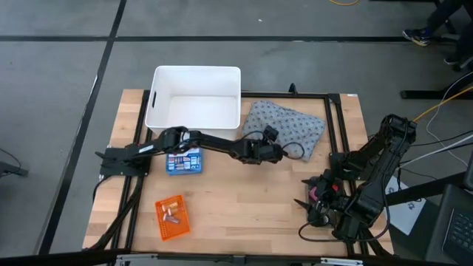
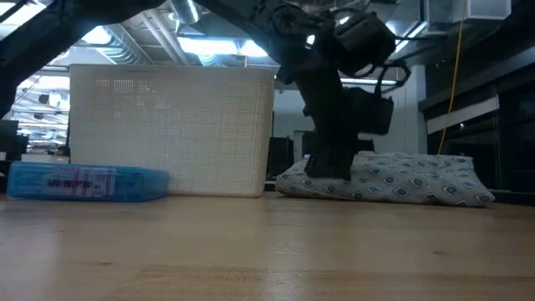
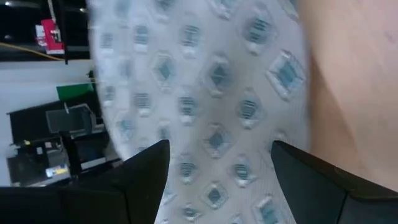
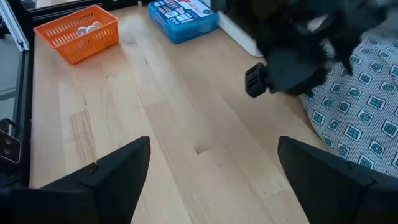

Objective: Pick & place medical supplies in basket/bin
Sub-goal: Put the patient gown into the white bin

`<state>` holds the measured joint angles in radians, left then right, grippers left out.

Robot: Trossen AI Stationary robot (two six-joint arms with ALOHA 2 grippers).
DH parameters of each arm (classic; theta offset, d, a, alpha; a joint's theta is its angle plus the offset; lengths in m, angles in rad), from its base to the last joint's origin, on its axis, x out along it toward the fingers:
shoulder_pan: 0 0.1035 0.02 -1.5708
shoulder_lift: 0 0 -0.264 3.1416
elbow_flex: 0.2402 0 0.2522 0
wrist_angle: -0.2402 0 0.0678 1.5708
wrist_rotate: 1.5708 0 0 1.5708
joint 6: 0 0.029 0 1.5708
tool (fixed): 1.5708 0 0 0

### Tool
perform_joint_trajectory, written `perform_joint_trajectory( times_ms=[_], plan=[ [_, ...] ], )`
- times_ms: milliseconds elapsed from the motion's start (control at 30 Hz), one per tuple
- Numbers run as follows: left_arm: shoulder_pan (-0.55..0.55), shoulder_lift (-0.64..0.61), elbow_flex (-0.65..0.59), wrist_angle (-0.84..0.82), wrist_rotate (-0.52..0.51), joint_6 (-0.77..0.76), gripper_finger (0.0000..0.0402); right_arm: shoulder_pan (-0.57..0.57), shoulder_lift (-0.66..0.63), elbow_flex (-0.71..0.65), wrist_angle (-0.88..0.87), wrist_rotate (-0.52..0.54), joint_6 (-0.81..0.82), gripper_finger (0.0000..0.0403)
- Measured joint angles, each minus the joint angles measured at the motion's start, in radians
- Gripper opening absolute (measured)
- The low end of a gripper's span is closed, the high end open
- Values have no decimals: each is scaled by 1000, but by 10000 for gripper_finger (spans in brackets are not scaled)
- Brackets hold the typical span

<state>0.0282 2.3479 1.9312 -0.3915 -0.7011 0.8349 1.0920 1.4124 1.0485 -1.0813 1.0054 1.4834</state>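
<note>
The grey dotted pillow pack (image 1: 288, 124) lies flat on the table just right of the white tub (image 1: 194, 106), and shows in the low view (image 2: 410, 180). My left gripper (image 1: 279, 152) is open and down at the pack's near-left edge; in the left wrist view (image 3: 217, 165) the pack (image 3: 205, 81) fills the gap between the fingers. My right gripper (image 4: 211, 149) is open and empty, raised over the table's near right part (image 1: 307, 201). The orange basket (image 1: 171, 217) holds small rolls. The dark tray is not visible. My left gripper comes down on the pillow pack's near-left edge (image 3: 214, 186) from above, slanting toward the table's right. Its open fingers (image 3: 146, 171) stand on either side of the cloth. I cannot tell whether they touch it. The pack lies flat on the table.
A blue flat pack (image 1: 183, 161) lies under the left arm, near the tub. A black frame (image 1: 336, 125) runs around the table top. Bare wood (image 1: 244, 207) lies between the orange basket and my right gripper. A pink bit (image 1: 315, 194) shows by the right gripper.
</note>
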Motion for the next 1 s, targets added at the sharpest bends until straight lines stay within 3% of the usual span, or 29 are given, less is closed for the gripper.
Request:
perform_joint_trajectory(
  times_ms=[233, 433, 867, 1000],
  plan=[
    [26, -47, 2, 20, 61, -40, 279, 0, 0, 0, 0, 0, 0, 352],
    [21, -43, 0, -152, 182, -208, 279, 0, 0, 0, 0, -3, 0, 352],
    [-4, -24, -22, -152, 56, -197, 279, -11, 0, 0, 0, -27, 27, 352],
    [12, -24, -52, -105, 86, -188, 279, -11, 0, 0, 0, -26, 27, 352]
  ],
)
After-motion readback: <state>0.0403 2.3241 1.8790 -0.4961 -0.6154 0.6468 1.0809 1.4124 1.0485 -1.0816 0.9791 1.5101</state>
